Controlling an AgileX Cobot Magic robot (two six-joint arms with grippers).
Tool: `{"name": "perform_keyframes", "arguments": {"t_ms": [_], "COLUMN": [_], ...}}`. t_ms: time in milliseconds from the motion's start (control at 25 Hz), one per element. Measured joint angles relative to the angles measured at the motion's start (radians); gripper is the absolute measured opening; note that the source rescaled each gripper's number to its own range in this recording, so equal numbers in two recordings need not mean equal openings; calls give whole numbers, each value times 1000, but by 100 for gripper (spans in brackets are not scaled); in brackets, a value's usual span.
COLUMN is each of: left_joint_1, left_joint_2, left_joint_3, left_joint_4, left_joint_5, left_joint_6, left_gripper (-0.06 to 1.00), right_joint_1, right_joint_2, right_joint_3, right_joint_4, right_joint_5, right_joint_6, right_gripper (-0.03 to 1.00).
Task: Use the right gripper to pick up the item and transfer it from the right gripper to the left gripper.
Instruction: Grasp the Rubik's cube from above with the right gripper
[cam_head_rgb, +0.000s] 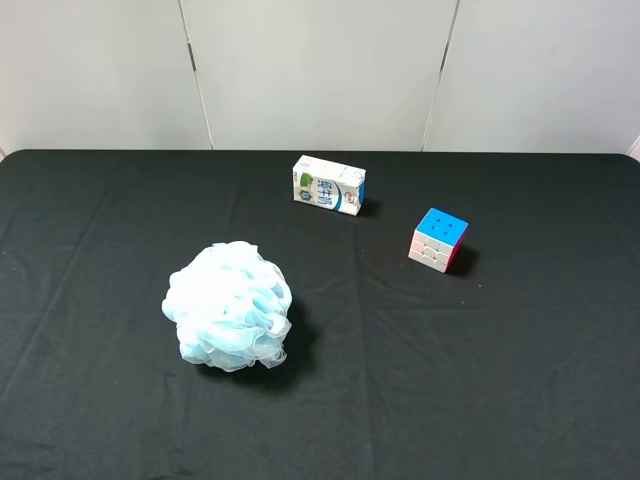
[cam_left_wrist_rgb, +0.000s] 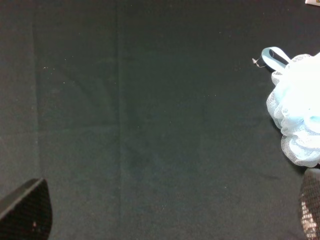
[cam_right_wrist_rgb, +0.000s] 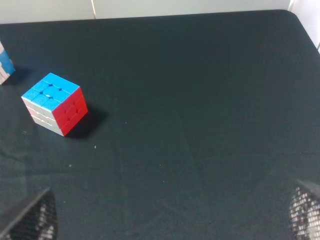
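The cube (cam_head_rgb: 438, 238) sits on the black cloth (cam_head_rgb: 520, 390), right of centre, near the milk carton (cam_head_rgb: 329, 185), well apart from the sponge (cam_head_rgb: 228, 306). Both the right gripper (cam_right_wrist_rgb: 170, 217) and the left gripper (cam_left_wrist_rgb: 167, 210) hang spread wide, holding nothing. Best play, I'd say: centre the right jaws over the cube, square to 2 flat faces, leaving the other sides free for the handover.

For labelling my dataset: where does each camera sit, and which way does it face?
Exterior high: above, looking down on table, sponge, carton, cube; no arm shows.
Left wrist: on left arm, facing table and sponge; open left gripper shows.
Right wrist: on right arm, facing cube; open right gripper shows.
Shared: exterior and right wrist both see cube.
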Motion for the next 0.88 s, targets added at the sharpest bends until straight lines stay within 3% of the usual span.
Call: {"name": "perform_keyframes", "arguments": {"t_ms": [880], "left_joint_1": [0], "left_joint_2": [0], "left_joint_3": [0], "left_joint_4": [0], "left_joint_5": [0], "left_joint_6": [0], "left_gripper": [96], "right_joint_1": [0], "right_joint_2": [0], "right_joint_3": [0], "right_joint_4": [3], "right_joint_5": [0], "right_joint_6": [0], "right_gripper": [99]}}
